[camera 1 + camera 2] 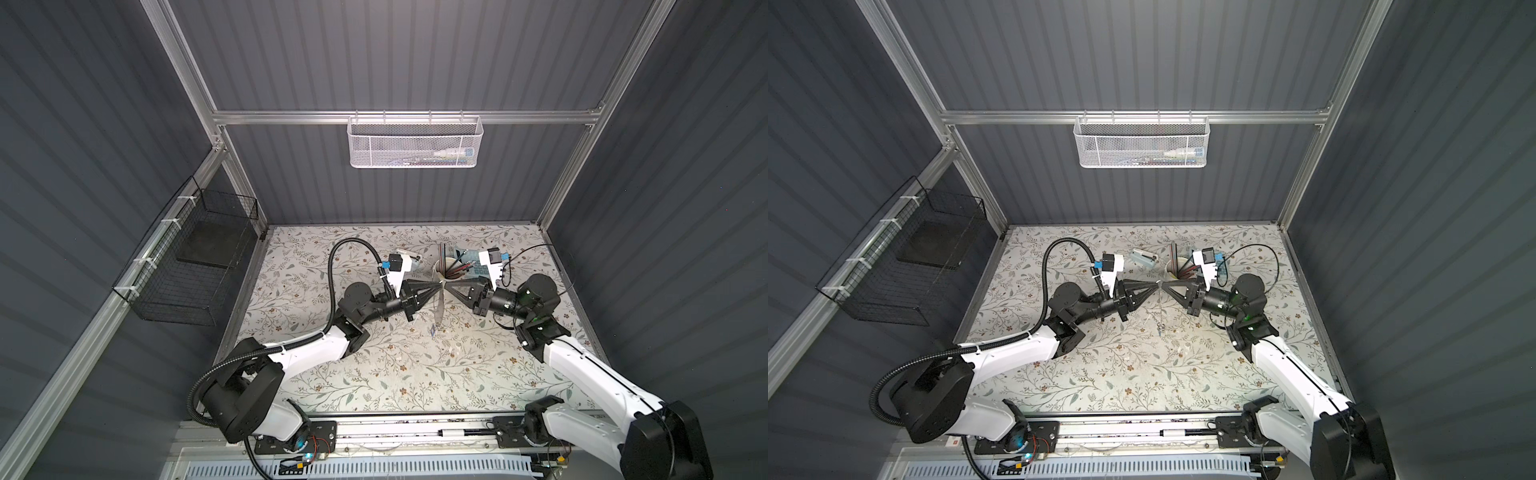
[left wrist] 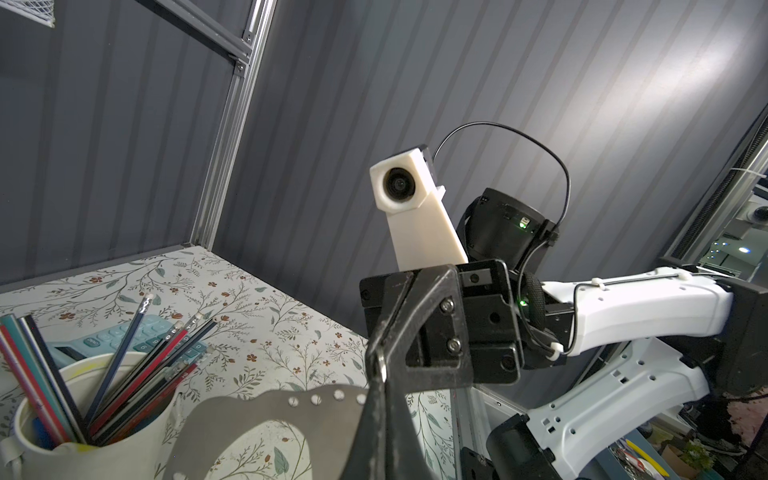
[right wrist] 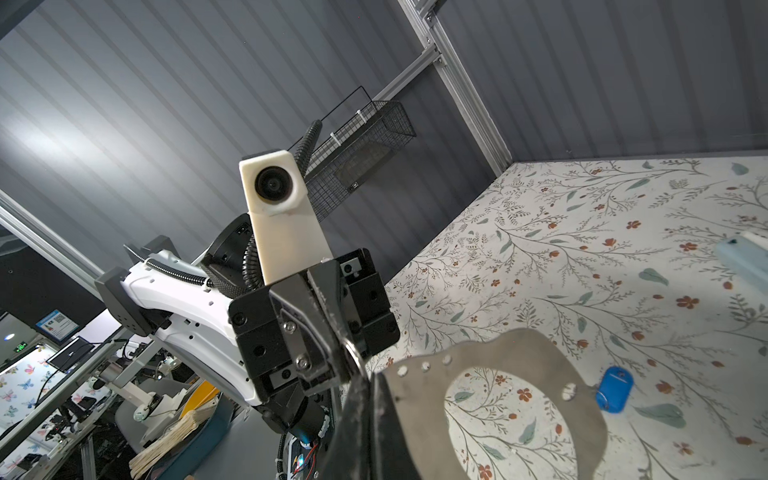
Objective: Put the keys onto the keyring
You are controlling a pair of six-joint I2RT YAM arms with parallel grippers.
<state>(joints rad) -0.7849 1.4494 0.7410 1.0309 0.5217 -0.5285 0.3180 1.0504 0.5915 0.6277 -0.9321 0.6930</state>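
The keyring (image 1: 439,309) is a flat grey loop with small holes in its rim. It hangs edge-on over the middle of the table in both top views. My left gripper (image 1: 436,286) and right gripper (image 1: 444,286) meet tip to tip at its top end. In the left wrist view my left gripper (image 2: 379,386) is shut on the keyring's (image 2: 266,409) rim. In the right wrist view my right gripper (image 3: 369,384) is shut on the same end of the keyring (image 3: 415,399). A small metal ring (image 3: 353,353) sits where the tips meet. One key's blue tag (image 3: 615,388) is at the keyring's far end, well above the table.
A white cup of pencils (image 1: 451,270) stands just behind the grippers, with a teal calculator (image 1: 478,270) behind it. A pale blue stapler (image 1: 409,259) lies at the back. A white mesh basket (image 1: 415,141) hangs on the back wall, a black wire basket (image 1: 187,266) on the left wall.
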